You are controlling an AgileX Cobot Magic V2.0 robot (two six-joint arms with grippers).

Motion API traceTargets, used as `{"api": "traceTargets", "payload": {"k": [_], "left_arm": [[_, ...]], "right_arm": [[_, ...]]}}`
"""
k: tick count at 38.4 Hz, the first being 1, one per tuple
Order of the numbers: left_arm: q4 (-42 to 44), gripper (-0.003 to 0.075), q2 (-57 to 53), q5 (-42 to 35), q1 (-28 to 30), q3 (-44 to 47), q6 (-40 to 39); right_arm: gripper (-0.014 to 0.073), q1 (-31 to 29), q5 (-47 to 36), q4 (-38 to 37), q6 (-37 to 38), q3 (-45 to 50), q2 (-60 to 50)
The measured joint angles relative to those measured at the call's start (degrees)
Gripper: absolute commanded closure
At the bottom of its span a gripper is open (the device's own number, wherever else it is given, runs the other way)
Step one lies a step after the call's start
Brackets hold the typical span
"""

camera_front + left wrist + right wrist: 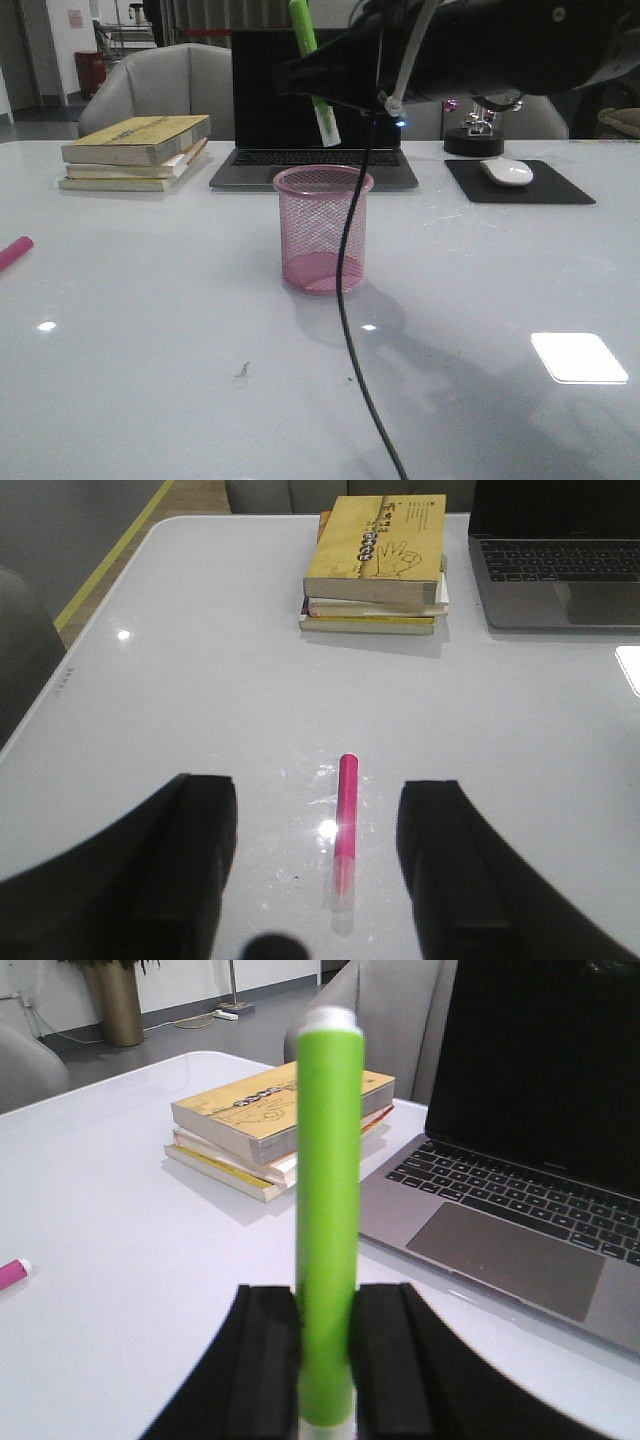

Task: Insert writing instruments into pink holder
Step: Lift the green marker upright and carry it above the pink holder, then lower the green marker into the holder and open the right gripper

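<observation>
Two markers are in my views, and only one of them is held. The right gripper (325,1360) is closed on the green marker (327,1210), with its black fingers (268,1360) pressing on the lower part of the barrel. In the front view I see this green marker (313,75) nearly upright, a little tilted, hanging in the air above the pink holder (322,230) with its pale lower tip over the back part of the rim, not yet inside. The holder stands upright on the white table (150,330), in front of the laptop (315,110), and I see nothing inside it. The pink marker (346,830) lies flat on the table, beyond the fingers of the left gripper (320,870), which hangs above the table with jaws wide apart and touches nothing. In the front view only its end (14,252) shows at the left edge. A stack of books (138,152) sits left of the laptop, and a mouse (507,171) rests on a dark pad (520,185) on the right.
</observation>
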Motion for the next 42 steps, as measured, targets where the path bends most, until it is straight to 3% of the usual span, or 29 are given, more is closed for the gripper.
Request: {"api": "traceTargets", "payload": {"k": [34, 42], "left_arm": [[0.0, 0.0292, 0.0, 0.0, -0.1, 0.0, 0.0], [0.0, 0.0292, 0.0, 0.0, -0.3, 0.0, 0.0]], "right_arm": [[0.0529, 0.1, -4.4, 0.0, 0.1, 3.9, 2.3], [0.0248, 0.1, -2.4, 0.0, 0.1, 3.9, 2.3]]}}
